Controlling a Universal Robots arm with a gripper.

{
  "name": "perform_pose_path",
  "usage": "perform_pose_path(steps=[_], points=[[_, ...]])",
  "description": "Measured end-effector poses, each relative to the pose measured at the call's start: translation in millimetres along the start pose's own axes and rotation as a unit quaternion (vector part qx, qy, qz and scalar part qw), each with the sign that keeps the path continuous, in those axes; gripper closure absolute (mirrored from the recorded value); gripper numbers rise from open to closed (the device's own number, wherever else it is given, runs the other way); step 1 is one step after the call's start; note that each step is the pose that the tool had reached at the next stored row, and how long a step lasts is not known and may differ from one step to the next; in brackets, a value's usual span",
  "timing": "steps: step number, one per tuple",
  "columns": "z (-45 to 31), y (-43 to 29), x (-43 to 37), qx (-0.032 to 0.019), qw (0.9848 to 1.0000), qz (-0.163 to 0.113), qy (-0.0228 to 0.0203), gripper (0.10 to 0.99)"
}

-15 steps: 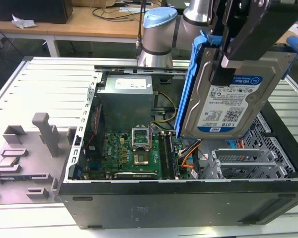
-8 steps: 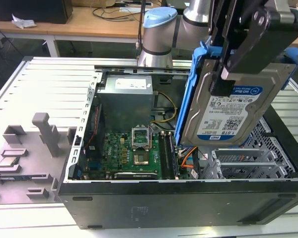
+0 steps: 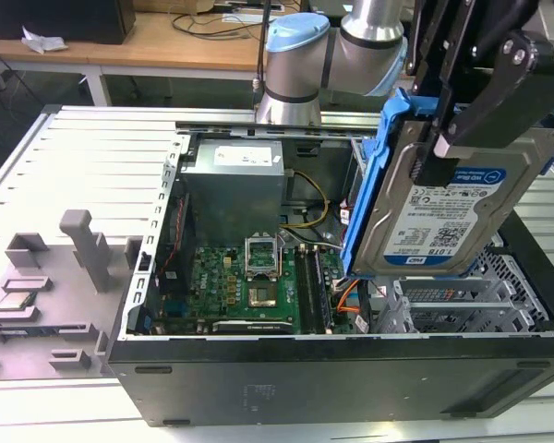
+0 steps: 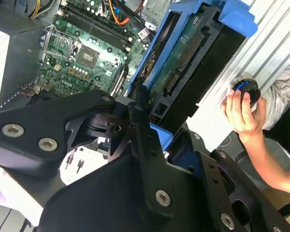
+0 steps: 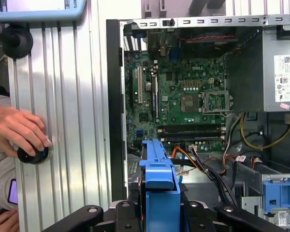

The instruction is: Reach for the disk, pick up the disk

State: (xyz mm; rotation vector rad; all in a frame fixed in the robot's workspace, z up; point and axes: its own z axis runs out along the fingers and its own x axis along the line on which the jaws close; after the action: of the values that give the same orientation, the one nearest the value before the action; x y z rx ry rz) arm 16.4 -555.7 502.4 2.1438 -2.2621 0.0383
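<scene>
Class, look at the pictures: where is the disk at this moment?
On the exterior view's right, the disk hangs tilted in the gripper, lifted above the open computer case, near its drive bay.

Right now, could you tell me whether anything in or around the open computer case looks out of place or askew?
Yes: the disk is out of its bay, held tilted in the air above the open case by the gripper. On the motherboard, the CPU socket stands open and empty. A small CPU chip lies outside on the grey fixture, at the exterior view's left.

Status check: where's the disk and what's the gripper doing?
Gripper shut on disk. Disk lifted, tilted above open computer case. Nothing blocking it. Person's hand on a knob beside the case.
</scene>
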Motion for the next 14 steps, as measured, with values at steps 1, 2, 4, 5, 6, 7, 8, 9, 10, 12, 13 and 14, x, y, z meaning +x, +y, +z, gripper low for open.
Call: perform_pose_path(steps=[1,2,4,5,6,7,8,9,10,12,13,14], points=[[0.2,-1.6,-0.1,-0.0001,1.0000,0.000,0.0000,0.718],[0.3,-3.1,-0.2,-0.0002,1.0000,0.000,0.0000,0.718],[0.6,-6.3,-0.3,-0.0004,1.0000,0.000,0.0000,0.718],[0.8,-8.5,-0.5,-0.0005,1.0000,0.000,0.0000,0.718],[1.1,-12.3,-0.7,-0.0008,1.0000,0.000,0.0001,0.718],[1.2,-14.3,-0.8,-0.0009,1.0000,0.000,0.0001,0.718],[1.3,-15.9,-0.9,-0.0010,1.0000,0.000,0.0001,0.718],[1.5,-18.2,-1.0,-0.0012,1.0000,0.000,0.0001,0.718],[1.6,-19.9,-1.1,-0.0013,1.0000,0.000,0.0001,0.718],[2.0,-25.7,-1.4,-0.0018,1.0000,0.000,0.0000,0.718],[2.3,-29.3,-1.6,-0.0020,1.0000,0.000,0.0000,0.718],[2.4,-33.9,-1.9,-0.0024,1.0000,0.000,0.0001,0.718]])
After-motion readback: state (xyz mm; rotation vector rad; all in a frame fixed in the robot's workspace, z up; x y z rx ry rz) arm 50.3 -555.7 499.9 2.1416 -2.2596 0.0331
